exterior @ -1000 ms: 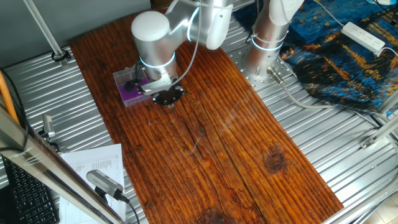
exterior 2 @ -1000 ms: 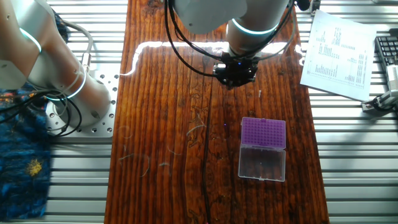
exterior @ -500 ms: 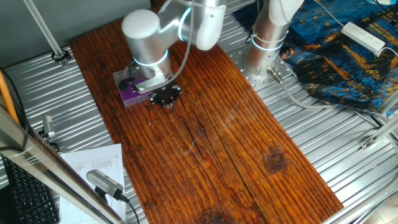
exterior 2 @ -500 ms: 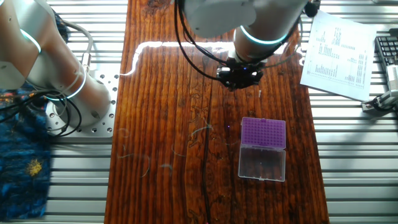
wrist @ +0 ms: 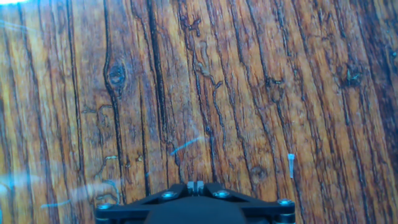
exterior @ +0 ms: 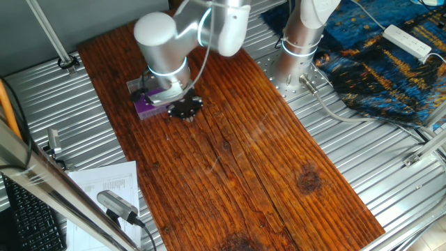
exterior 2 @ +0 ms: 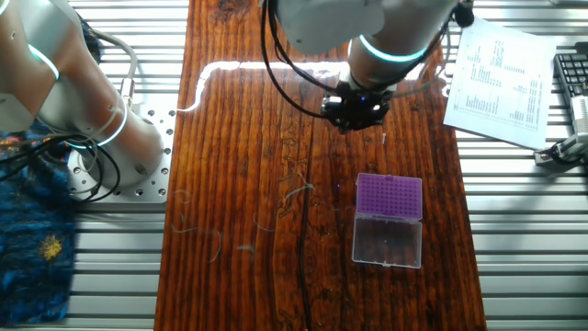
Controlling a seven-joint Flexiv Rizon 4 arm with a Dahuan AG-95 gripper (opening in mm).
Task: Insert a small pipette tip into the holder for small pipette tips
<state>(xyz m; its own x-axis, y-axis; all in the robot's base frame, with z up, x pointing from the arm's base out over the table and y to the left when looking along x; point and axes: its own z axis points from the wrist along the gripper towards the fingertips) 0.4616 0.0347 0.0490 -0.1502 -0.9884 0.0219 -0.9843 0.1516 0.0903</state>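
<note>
While the arm leans over the far end of the board (exterior: 230,153) in one fixed view, the gripper (exterior: 186,109) hangs just beside the purple holder (exterior: 148,103), which the wrist partly hides; the tip cannot be made out here.

In the other fixed view, the gripper (exterior 2: 356,108) sits above the wood, apart from the holder (exterior 2: 389,219), whose purple rack faces it and whose clear lid lies open on the far side. A pale sliver, the tip (exterior 2: 384,139), lies on the board between gripper and holder.

In the hand view, the tip (wrist: 290,165) lies on the wood to the right of the gripper (wrist: 195,185), whose fingers appear pressed together, holding nothing.
</note>
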